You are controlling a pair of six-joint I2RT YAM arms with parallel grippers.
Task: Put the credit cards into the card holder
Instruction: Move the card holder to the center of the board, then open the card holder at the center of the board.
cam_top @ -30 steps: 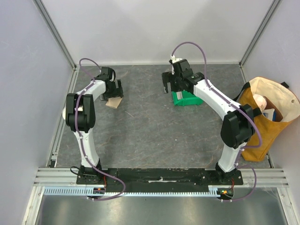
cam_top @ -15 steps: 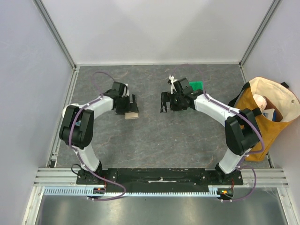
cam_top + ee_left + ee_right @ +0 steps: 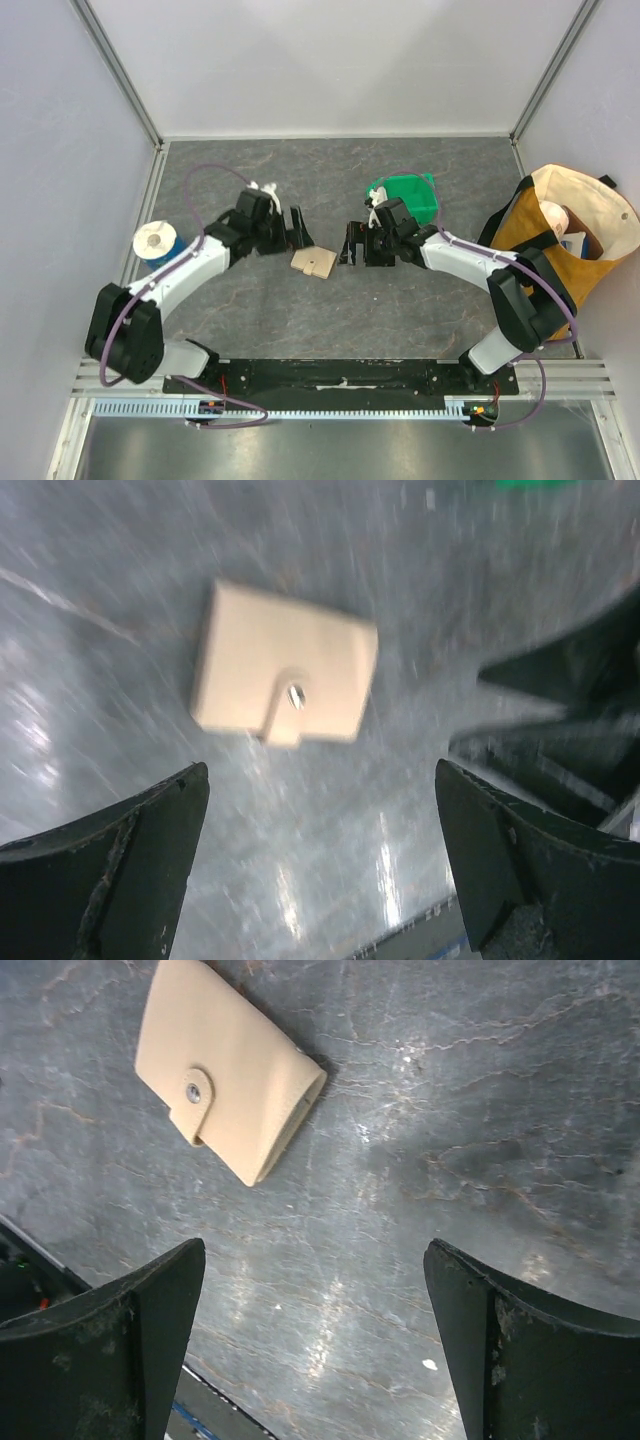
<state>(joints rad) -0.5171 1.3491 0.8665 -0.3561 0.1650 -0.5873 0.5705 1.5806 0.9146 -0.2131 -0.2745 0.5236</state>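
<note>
1. The left jaws are held wide apart and nothing is gripped between them; they are poised just to the left of the card holder (image 3: 285,670) without touching it.
2. The right jaws are likewise spread wide and empty, just to the right of the same holder.
3. The card holder (image 3: 313,262) is seen lying flat on the table (image 3: 300,320), between the two sets of jaws, with its flap folded over and the round snap (image 3: 192,1090) apparently fastened.
4. No credit cards are seen in any view, so their place cannot be told. Whether any lie in the green bin (image 3: 405,195) behind the right arm is hidden.
5. No card is seen entering the holder, and none is carried.
6. The task is judged to be at its start: opening the holder, fetching each card and sliding it in are all left to be done.
</note>
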